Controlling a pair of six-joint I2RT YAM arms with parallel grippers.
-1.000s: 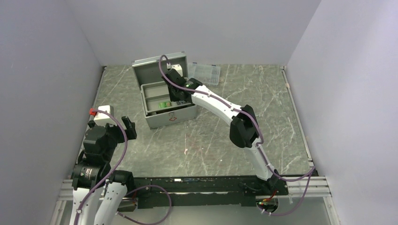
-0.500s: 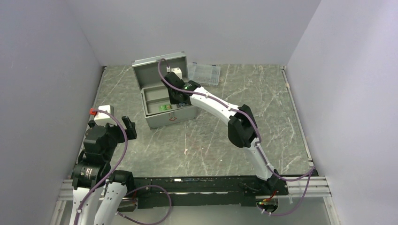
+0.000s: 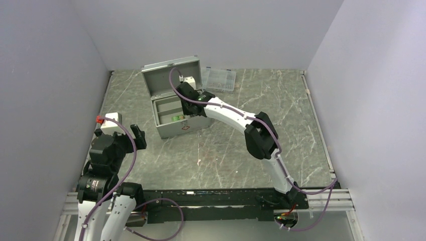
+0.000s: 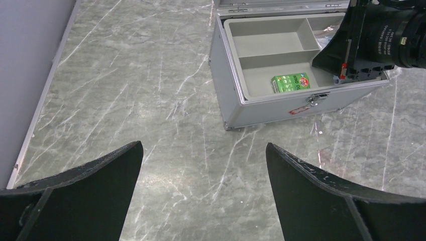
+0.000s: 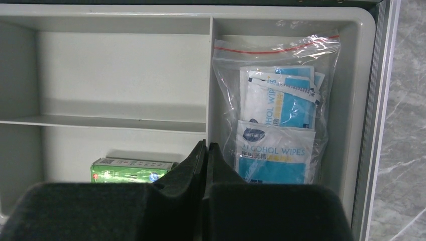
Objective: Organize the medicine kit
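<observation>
Operator: Jaws on the right gripper (image 5: 206, 150), how do they stand?

Observer: Pressed flat together with a thin divider between them. They grip the upright divider of the grey tray (image 5: 125, 121) inside the medicine kit (image 3: 181, 128).

Operator: What lies beside them?

Observer: Just left of the tips, a green box (image 5: 131, 169) lies in the near compartment. To their right, a clear zip bag of alcohol wipes (image 5: 276, 115) fills the long compartment.

Operator: And the kit itself?

Observer: Under those jaws, on the surface (image 4: 125, 90), with its lid (image 3: 171, 75) standing open. A clear plastic case (image 3: 219, 79) lies beyond it.

Operator: Left gripper (image 4: 203, 146)?

Observer: Its jaws are spread wide and hold nothing, above bare surface. The kit is ahead of them and to their right, well apart.
</observation>
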